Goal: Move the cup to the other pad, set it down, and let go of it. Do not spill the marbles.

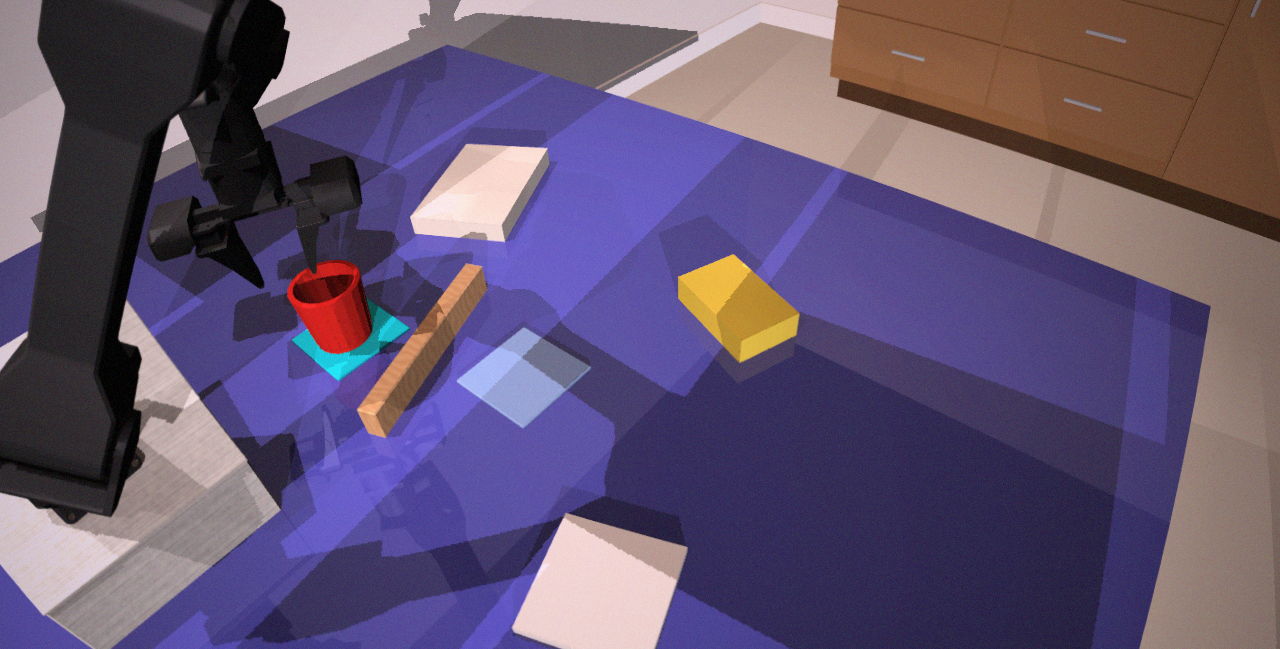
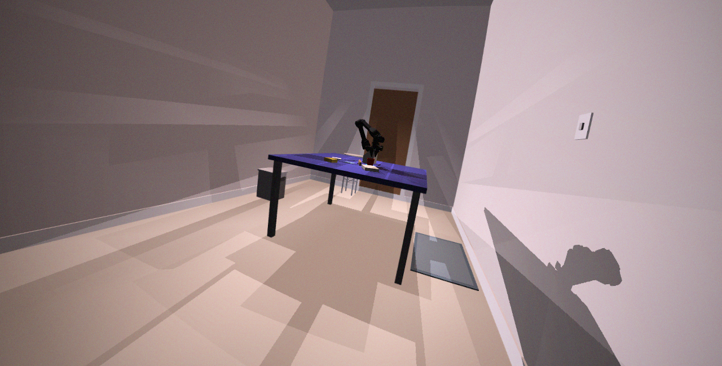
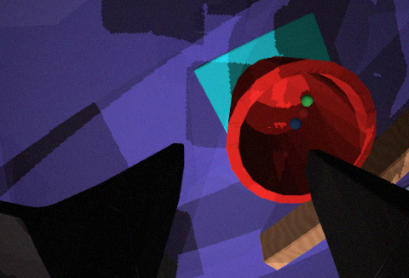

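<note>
The red cup (image 1: 332,314) (image 3: 365,112) stands upright on the cyan pad (image 1: 386,328) (image 3: 215,83) at the table's left. A green marble (image 3: 307,100), a red marble (image 3: 302,112) and a blue marble (image 3: 295,124) lie inside it. My gripper (image 1: 284,275) (image 3: 247,158) is open just above the cup's near rim. One finger is over the cup's inside and the other is outside it, and neither presses the wall. The pale blue pad (image 1: 523,374) lies empty to the right, beyond the wooden bar.
A wooden bar (image 1: 420,349) (image 3: 294,231) lies between the two pads, close to the cup. A yellow block (image 1: 738,305) sits further right. White slabs lie at the back (image 1: 481,190) and the front (image 1: 601,587). The arm's base (image 1: 71,430) stands left.
</note>
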